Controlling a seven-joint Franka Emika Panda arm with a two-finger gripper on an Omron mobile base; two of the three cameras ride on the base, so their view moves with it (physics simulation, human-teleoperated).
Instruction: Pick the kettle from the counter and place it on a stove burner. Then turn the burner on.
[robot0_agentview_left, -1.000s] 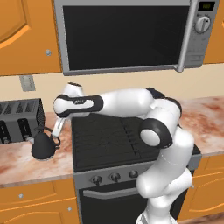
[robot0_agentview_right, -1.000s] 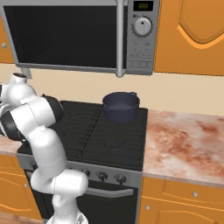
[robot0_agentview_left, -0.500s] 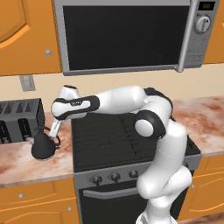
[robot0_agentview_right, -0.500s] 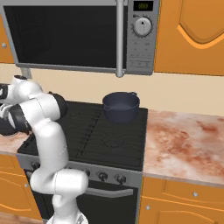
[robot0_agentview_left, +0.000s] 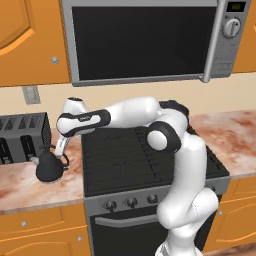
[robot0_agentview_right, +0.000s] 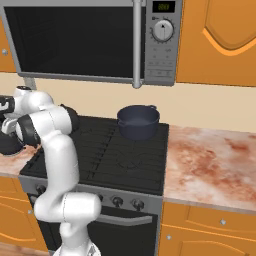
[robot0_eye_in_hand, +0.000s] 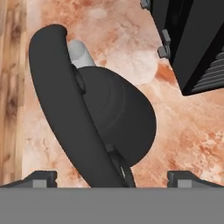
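Black and pear-shaped, the kettle (robot0_agentview_left: 49, 168) sits on the counter (robot0_agentview_left: 30, 187) left of the stove, in front of the toaster (robot0_agentview_left: 20, 137). The arm reaches across the cooktop (robot0_agentview_left: 135, 157) from the right and bends down over it, so the gripper (robot0_agentview_left: 56, 152) hangs right at the kettle's top. From the hand camera the kettle (robot0_eye_in_hand: 118, 122) lies close below, its thick loop handle (robot0_eye_in_hand: 61, 113) arching across the body and its pale spout tip (robot0_eye_in_hand: 79, 53) pointing away. The two fingertips (robot0_eye_in_hand: 40, 177) stand spread wide, one on each side of the handle, and neither touches it. The handle's near end runs down between them. Marbled stone (robot0_eye_in_hand: 131, 57) shows all around the kettle, and the dark toaster (robot0_eye_in_hand: 192, 39) fills the upper right corner of that view.

From the right base camera the gripper sits at the far left edge behind the arm's own links, and its fingers cannot be made out there. A blue pot (robot0_agentview_right: 138, 122) stands on the back right burner (robot0_agentview_right: 142, 135). The other grates are bare. Silver knobs (robot0_agentview_left: 131, 202) line the stove front, and a microwave (robot0_agentview_left: 150, 40) hangs above it.
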